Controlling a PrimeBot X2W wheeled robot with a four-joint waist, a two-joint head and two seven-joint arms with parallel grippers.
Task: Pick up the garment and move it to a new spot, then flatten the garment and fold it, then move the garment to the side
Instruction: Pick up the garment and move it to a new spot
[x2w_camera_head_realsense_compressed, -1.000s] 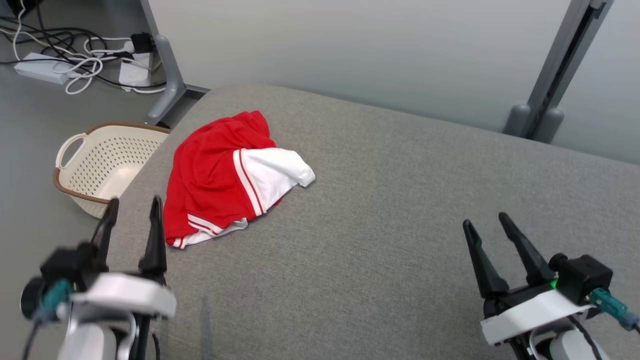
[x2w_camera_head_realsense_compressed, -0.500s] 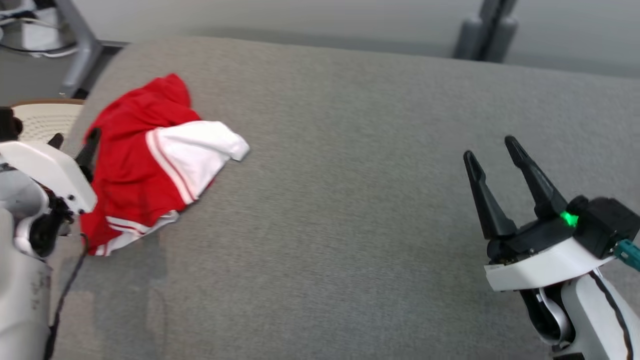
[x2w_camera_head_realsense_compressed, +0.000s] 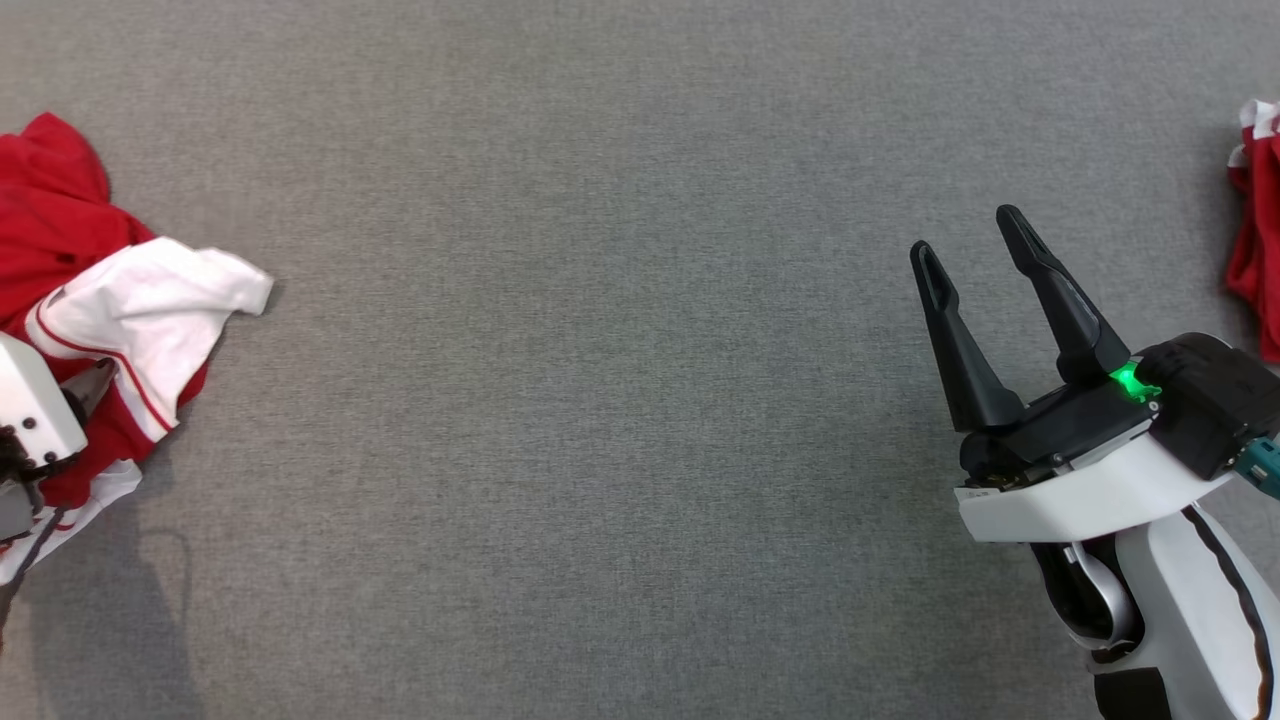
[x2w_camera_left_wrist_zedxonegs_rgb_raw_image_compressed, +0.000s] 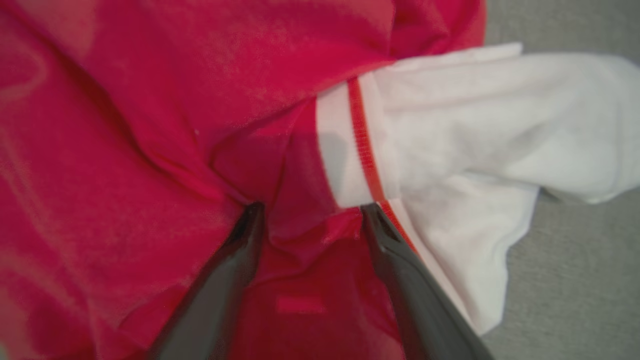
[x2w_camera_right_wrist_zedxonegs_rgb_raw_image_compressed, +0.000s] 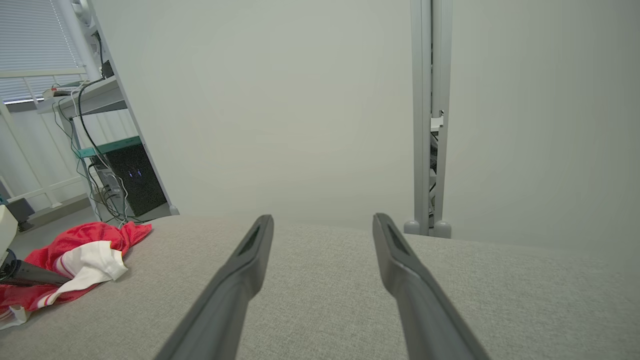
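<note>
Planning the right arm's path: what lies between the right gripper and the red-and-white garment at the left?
Bare grey surface, in the head view, from right gripper to garment.

The garment (x2w_camera_head_realsense_compressed: 60, 230) is red cloth with a white section (x2w_camera_head_realsense_compressed: 150, 300) edged in thin red stripes. It is crumpled, not spread. It lies in a loose heap at the far left of the grey fabric surface (x2w_camera_head_realsense_compressed: 640, 400), with the red folds bunched up and deeply creased and the white section draped over them, its free end pointing toward the middle.
</note>
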